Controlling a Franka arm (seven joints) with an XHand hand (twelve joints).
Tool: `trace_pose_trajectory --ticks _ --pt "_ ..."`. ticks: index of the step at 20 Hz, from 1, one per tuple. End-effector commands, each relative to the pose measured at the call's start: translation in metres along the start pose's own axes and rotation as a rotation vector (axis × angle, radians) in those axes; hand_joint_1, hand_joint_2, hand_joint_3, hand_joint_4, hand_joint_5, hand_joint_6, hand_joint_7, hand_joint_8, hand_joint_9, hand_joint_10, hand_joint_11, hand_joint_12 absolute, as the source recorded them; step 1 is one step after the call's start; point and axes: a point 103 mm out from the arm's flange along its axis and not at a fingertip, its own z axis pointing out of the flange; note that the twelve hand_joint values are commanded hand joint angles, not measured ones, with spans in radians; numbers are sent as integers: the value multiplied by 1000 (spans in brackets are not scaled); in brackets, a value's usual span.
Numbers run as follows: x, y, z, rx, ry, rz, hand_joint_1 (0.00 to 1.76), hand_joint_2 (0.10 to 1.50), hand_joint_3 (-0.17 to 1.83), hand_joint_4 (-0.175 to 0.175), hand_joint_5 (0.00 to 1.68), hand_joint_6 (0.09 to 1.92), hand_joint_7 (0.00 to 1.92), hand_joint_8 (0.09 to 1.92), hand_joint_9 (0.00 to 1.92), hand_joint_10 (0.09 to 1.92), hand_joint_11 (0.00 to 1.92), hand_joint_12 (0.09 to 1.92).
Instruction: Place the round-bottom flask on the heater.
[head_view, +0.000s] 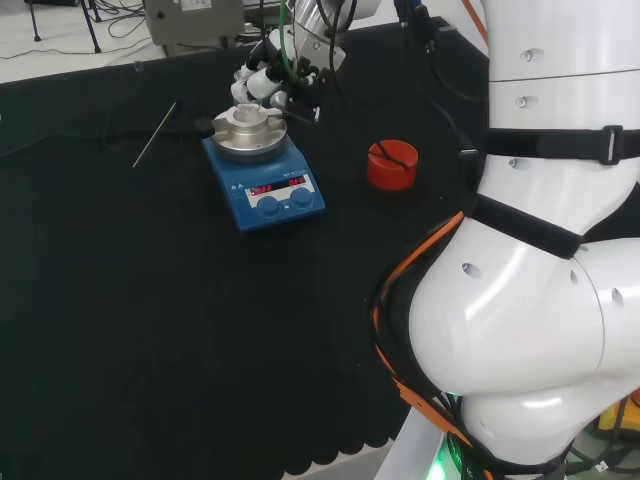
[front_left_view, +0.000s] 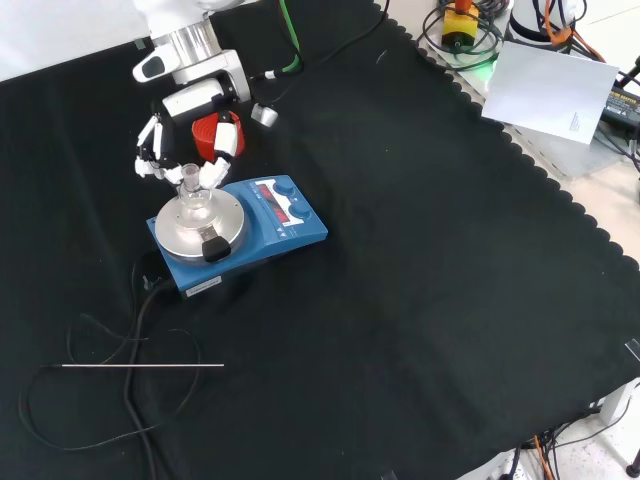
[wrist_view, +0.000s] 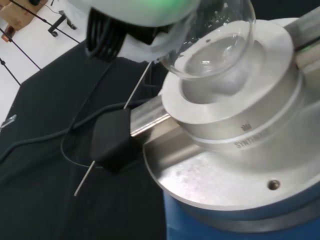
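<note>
Clear glass round-bottom flask (wrist_view: 212, 40), empty, hangs just above the heater's (front_left_view: 240, 235) steel bowl; my hand (front_left_view: 190, 135) pinches its neck.

In the head view the round-bottom flask (head_view: 247, 103) is clear glass and hardly shows against the metal block of the heater (head_view: 262, 170); the hand (head_view: 262, 82) stands over it, and whether its fingers (head_view: 245, 90) touch the neck is too small to tell. The red stand (front_left_view: 208, 131) is half hidden behind the hand in the front view. In the wrist view the flask's neck is cut off by the picture's edge, a blurred white part of the hand covers its upper side, and the heater's blue body runs out of the picture. The thin metal rod (wrist_view: 112, 131) passes behind the black plug (wrist_view: 111, 140).
</note>
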Motion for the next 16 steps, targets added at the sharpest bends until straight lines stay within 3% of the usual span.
trace_pose_trajectory --ticks 1,7,16 --pt "-2 0 3 5 -15 8 1122 614 780 175 1228 811 518 597 797 513 543 1206" --pt "1 1 8 19 -19 -5 1122 614 779 175 1229 809 518 597 796 514 541 1208" --pt "-2 1 13 16 -44 23 1123 614 778 175 1230 807 517 598 795 516 538 1210"
